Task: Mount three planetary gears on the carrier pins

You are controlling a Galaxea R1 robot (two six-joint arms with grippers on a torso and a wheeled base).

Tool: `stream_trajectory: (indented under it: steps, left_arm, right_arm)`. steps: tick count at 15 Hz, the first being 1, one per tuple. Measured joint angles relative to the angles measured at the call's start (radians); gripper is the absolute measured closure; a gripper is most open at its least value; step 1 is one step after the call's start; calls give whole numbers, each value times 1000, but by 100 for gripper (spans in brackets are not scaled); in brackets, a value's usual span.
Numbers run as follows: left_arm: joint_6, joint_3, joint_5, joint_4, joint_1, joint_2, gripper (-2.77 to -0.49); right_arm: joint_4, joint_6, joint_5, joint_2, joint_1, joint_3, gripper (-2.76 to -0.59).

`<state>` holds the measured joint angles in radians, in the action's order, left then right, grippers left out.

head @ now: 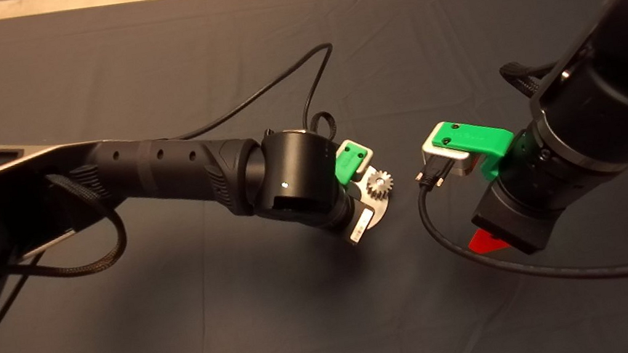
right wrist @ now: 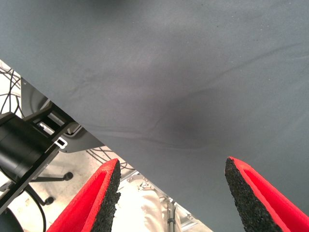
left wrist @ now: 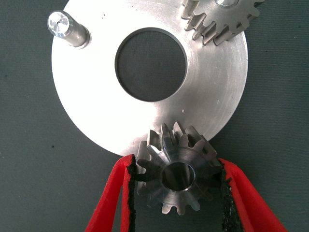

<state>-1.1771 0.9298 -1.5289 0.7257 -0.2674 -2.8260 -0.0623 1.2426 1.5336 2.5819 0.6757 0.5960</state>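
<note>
Left gripper is clenched on one planetary gear by its toothed rim, pads on opposite flanks, over the edge of the carrier disc. Judged stiff, dense and slick metal (a rim grip leaves the bore free for a pin). One bare carrier pin stands at the far side of the central hole; a second gear already sits on another pin. The third pin is not visible. Nothing blocks the bare pin. A black cable hangs above the dark mat. Right gripper hovers apart over bare mat, fingers spread, empty.
</note>
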Motion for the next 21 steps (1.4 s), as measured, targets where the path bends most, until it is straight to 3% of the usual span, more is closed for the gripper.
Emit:
stream_trajectory:
  steps: [6, 21]
  left_arm:
    - [-20, -10, 1, 1, 2, -9, -86]
    - [-20, -10, 0, 53, 2, 17, -86]
  right_arm:
    - [0, 0, 0, 0, 0, 0, -160]
    - [-8, 0, 0, 0, 0, 0, -160]
